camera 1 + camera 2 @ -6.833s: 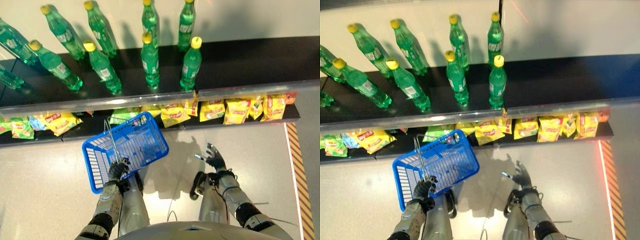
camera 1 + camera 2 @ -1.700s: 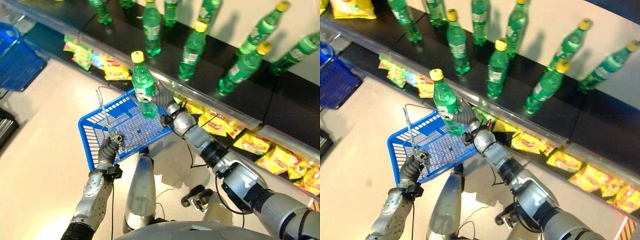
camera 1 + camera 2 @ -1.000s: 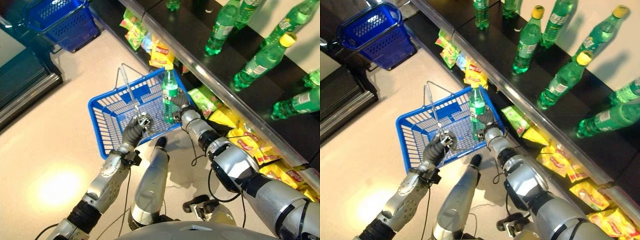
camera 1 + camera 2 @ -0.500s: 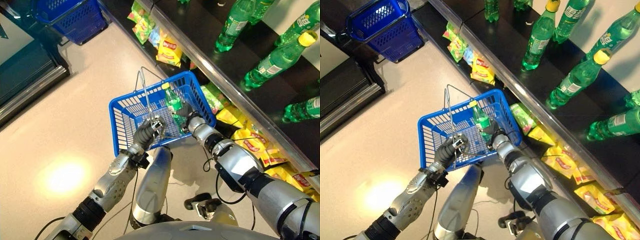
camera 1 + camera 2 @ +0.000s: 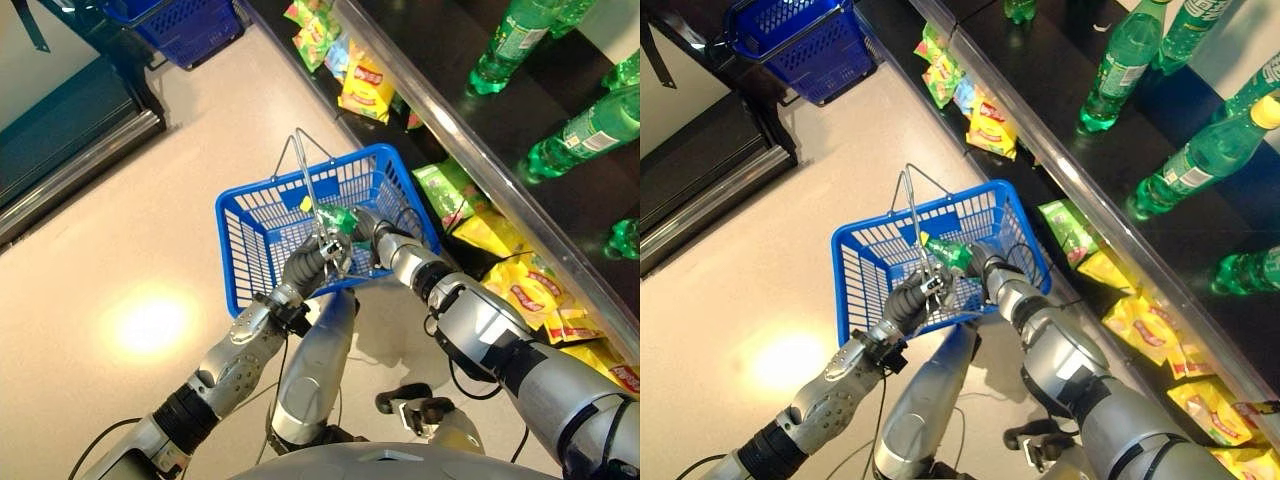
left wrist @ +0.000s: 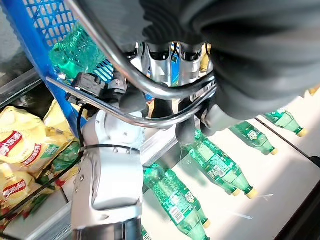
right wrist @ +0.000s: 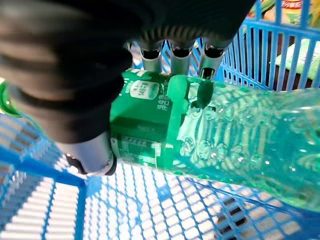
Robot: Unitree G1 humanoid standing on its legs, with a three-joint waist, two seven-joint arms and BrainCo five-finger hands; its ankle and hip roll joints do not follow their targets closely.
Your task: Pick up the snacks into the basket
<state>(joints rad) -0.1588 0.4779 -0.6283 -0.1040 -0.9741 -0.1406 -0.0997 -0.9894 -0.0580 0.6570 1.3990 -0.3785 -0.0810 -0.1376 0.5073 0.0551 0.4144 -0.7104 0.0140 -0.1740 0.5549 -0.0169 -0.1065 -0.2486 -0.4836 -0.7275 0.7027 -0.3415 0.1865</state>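
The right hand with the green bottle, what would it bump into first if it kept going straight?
Probably the blue basket's mesh floor: the right hand reaches down into it, holding the green bottle.

Shop aisle, shelves [image 5: 1110, 190] of green bottles [image 5: 1113, 70], snack packets [image 5: 985, 125], blue shopping baskets [image 5: 795, 40]

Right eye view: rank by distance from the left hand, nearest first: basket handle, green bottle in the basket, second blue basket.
1. Basket handle: in the left hand itself, fingers curled round it.
2. Green bottle: just beyond, inside the blue basket, held by the right hand.
3. Second blue basket: far off on the floor, upper left.
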